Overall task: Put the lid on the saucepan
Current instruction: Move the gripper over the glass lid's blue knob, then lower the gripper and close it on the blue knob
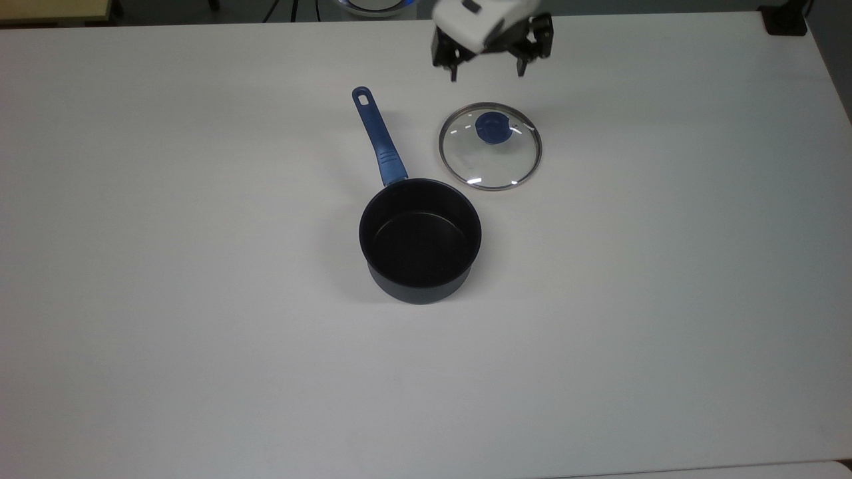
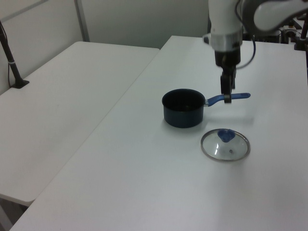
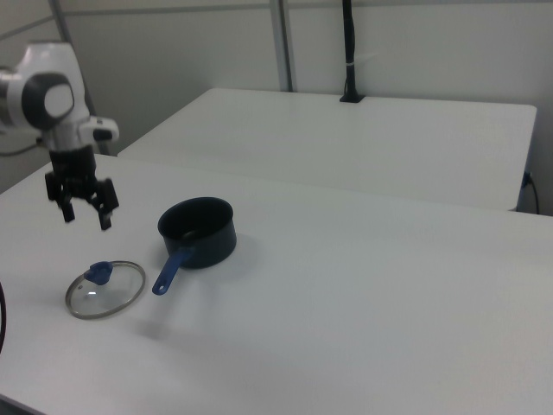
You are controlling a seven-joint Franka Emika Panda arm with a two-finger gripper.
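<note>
Gripper (image 1: 486, 71) spread wide, fingers pointing down, nothing between them, hanging in the air above the white table (image 1: 200, 299). In the top view, sitting just past the far edge of the lid (image 1: 490, 146), toward the frame's top, not touching it. In the right view, gripper (image 3: 85, 216) up above the lid (image 3: 105, 289), clear air between the two. In the left view, gripper (image 2: 225, 96) seen edge-on, overlapping the pan handle in the frame but raised above the table. Lid flat on the table, knob up, blue knob (image 1: 492, 127) off toward the far side of the glass in the top view; metal rim all round, glass clear. Saucepan (image 1: 420, 241) upright on the table, dark inside, uncovered, long blue handle (image 1: 378, 136) running toward the top view's top-left with the hole at its far end. Lid near the saucepan, to the top view's upper right of the pan body, close beside the handle but apart from both. In the left view, saucepan (image 2: 183, 108) mid-table with handle to the left view's right, lid (image 2: 225, 145) nearer the camera and to the right. In the right view, saucepan (image 3: 198, 232) right of the lid, handle angled down-left toward it. White arm link (image 2: 224, 21) above the gripper. Second white table (image 2: 57, 110) alongside at the left view's left.
</note>
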